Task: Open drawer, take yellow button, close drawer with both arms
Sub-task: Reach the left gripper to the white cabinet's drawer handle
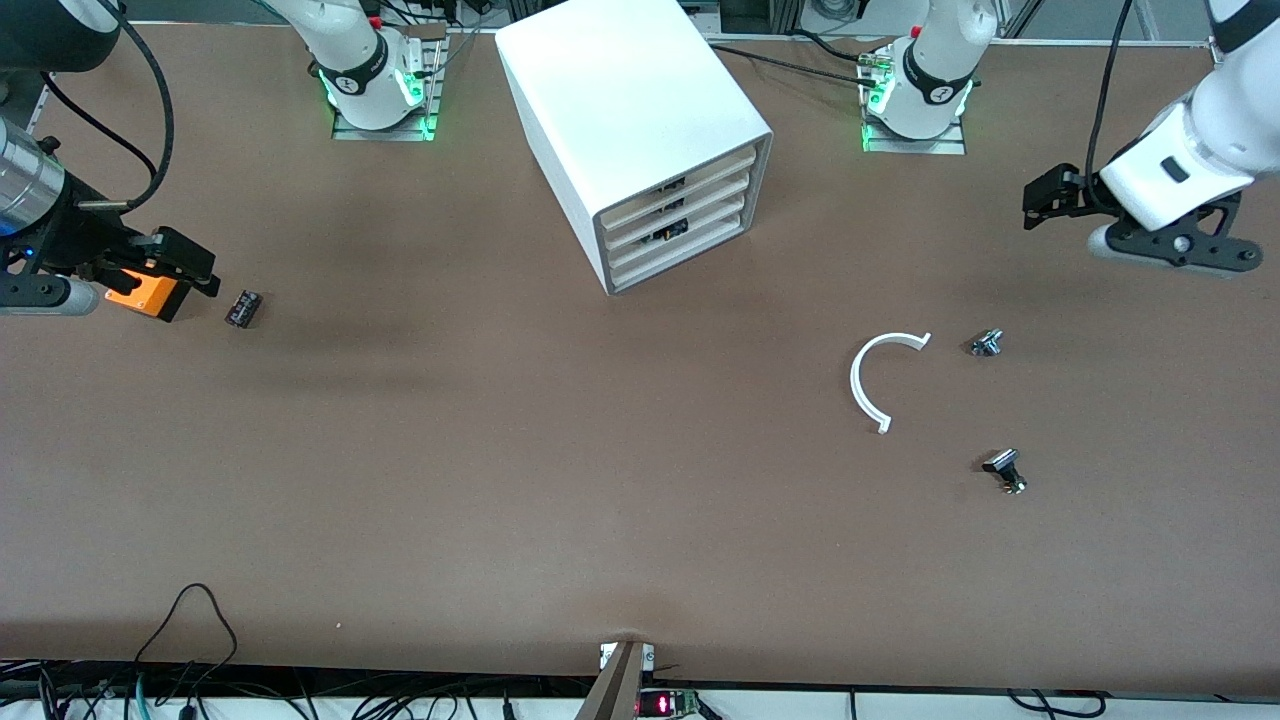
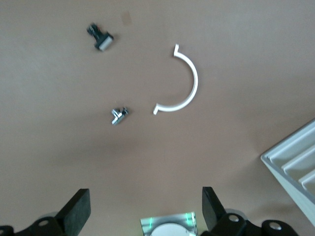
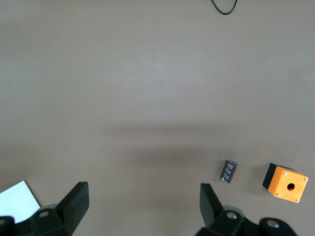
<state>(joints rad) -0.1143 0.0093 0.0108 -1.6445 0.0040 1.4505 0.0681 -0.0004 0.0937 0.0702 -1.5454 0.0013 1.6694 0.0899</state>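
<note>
Cabinet (image 1: 640,130) drawers all shut in front view, wrist views show left gripper (image 2: 146,209) and right gripper (image 3: 143,204) fingers spread, empty.

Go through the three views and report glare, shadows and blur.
Front view: sharp and evenly lit; the cabinet top is bright white, green lights glow at both arm bases, soft shadows lie on the table. Left wrist view: slightly soft; the white arc and small knob parts look blurred. Right wrist view: a broad faint shadow band above the orange cube.
</note>
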